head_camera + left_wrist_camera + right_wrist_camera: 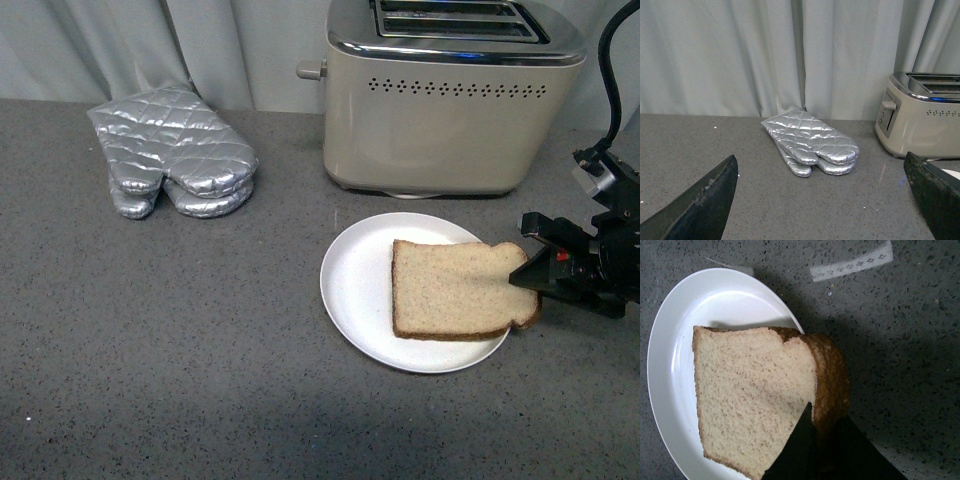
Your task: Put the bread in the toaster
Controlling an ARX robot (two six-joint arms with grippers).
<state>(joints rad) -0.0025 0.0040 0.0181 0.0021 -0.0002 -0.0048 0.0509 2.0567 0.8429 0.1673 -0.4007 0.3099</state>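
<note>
The bread [455, 290], a light-brown slice with a darker crust, lies on a white plate [355, 285] in front of the toaster. My right gripper [528, 280] is shut on the bread's rounded crust edge at the plate's right side; the right wrist view shows the fingers [800, 440] pinching the crust of the bread [750, 395]. The beige toaster [445, 110] with a chrome top and two slots stands at the back, and shows in the left wrist view [922, 120]. My left gripper [822, 200] is open and empty above the counter; it is out of the front view.
A silver quilted oven mitt [175, 150] lies at the back left of the grey speckled counter, also in the left wrist view [812, 142]. A pale curtain [200, 40] hangs behind. The toaster's lever [312, 70] sticks out on its left side.
</note>
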